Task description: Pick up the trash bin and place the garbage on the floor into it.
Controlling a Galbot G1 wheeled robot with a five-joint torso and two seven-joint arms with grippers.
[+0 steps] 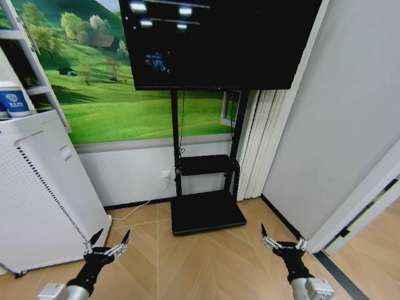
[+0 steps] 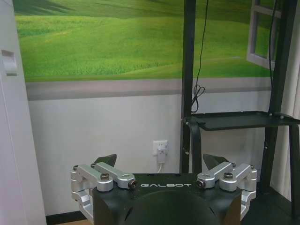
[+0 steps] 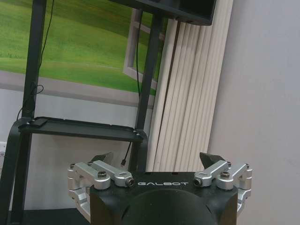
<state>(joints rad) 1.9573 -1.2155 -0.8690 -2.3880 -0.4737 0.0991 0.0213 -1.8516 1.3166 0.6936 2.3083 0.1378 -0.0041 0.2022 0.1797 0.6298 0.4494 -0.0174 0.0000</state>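
The trash bin and the garbage are out of view. My left gripper hovers open and empty over the chevron wood floor at the lower left, close to the white perforated appliance. My right gripper stands open and empty at the lower right, near the grey wall. In the left wrist view the left gripper faces the wall with the socket. In the right wrist view the right gripper faces the TV stand and the white slatted panel.
A black TV stand with a shelf and a flat base stands straight ahead under a large dark screen. A white cable runs from the wall socket across the floor. A doorway opens at the right.
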